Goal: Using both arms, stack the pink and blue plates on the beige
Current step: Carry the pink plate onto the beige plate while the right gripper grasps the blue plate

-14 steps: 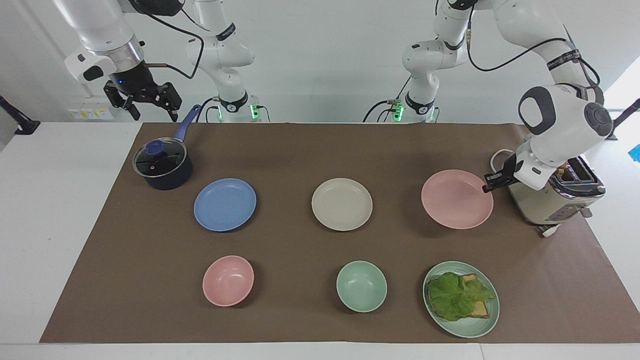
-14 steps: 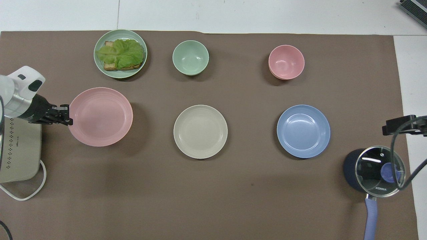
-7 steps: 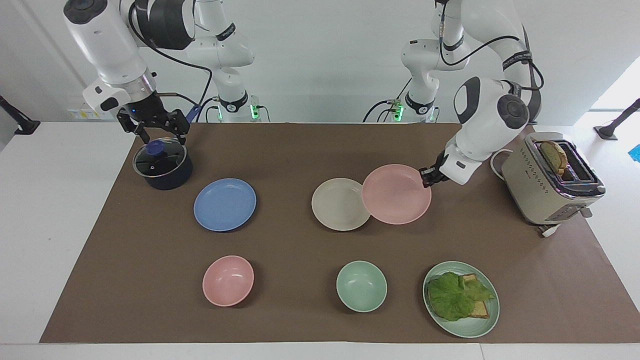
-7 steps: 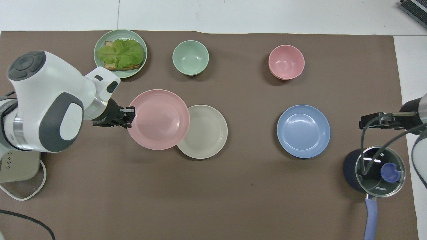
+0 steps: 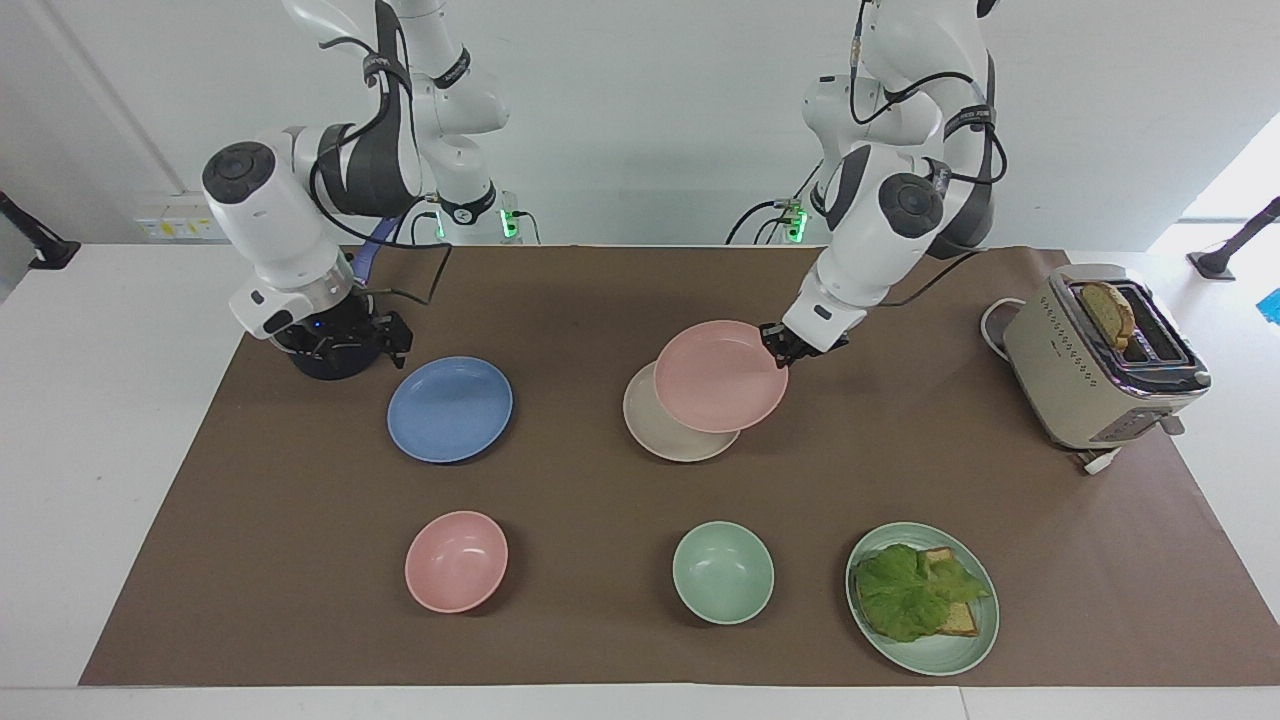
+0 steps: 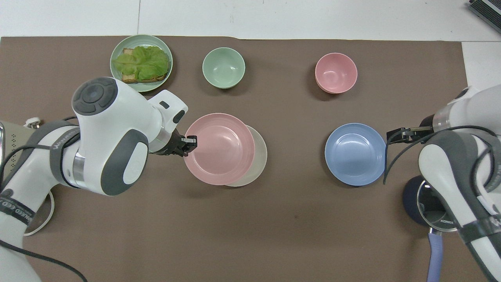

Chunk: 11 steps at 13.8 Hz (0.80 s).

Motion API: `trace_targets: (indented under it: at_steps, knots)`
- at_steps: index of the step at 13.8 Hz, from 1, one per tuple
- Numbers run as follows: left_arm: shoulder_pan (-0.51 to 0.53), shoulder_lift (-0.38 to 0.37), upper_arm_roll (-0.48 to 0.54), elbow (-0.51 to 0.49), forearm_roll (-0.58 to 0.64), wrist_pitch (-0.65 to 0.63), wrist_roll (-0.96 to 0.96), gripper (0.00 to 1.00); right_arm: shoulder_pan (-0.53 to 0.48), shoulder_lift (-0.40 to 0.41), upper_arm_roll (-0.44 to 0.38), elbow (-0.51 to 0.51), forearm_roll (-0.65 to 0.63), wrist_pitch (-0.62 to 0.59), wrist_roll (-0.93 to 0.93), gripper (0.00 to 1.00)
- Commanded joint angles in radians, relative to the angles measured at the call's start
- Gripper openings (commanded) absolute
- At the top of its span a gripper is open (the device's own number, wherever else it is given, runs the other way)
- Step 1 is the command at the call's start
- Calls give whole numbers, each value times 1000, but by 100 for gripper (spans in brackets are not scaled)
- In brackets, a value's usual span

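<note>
The left gripper point(image 5: 783, 347) is clamped on the rim of the pink plate point(image 5: 720, 376) at the edge toward the left arm's end of the table. In the facing view the plate hangs tilted over the beige plate point(image 5: 660, 436), covering most of it and leaving a crescent showing on the side away from the robots. The overhead view shows the same overlap from above, but not whether the two plates touch; from the facing view they seem apart, though that is hard to be sure of.

The right gripper point(image 5: 345, 338) hangs with its fingers spread wide and holding nothing, above the mat beside the blue plate point(image 5: 450, 409), clear of the dark pot. In the overhead view the pot's glass lid point(image 6: 434, 211) and pale handle point(image 6: 434, 254) show beneath the arm, while the facing view hides most of the pot. The blue plate lies flat toward the right arm's end of the table.

A brown mat point(image 5: 600, 620) covers a white table point(image 5: 90, 450). Farther from the robots stand a pink bowl point(image 5: 456, 561), a green bowl point(image 5: 722, 572) and a green plate point(image 5: 975, 640) with lettuce and toast. A toaster point(image 5: 1095, 370) holding a slice sits at the left arm's end. The wall point(image 5: 640, 120) is plain white.
</note>
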Motion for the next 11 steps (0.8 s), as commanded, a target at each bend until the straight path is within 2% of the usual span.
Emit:
trace_targets:
  at_steps: [1,3,5,8,11]
  knots:
    - [-27,-11,19,-73,-18,83,-2,0,-10,41,0,-28,23,70,-45,100]
    - [-33,-8,19,-77,-18,88,-4,0,-17,55,0,-59,24,111,-59,100]
    - [-54,26,19,-77,-18,130,-8,0,-17,80,0,-83,61,148,-59,100]
    - [-74,25,19,-84,-18,148,-22,0,-23,144,0,-97,127,203,-103,100]
    - [-97,20,19,-88,-18,146,-44,0,-28,153,-1,-110,149,231,-127,100]
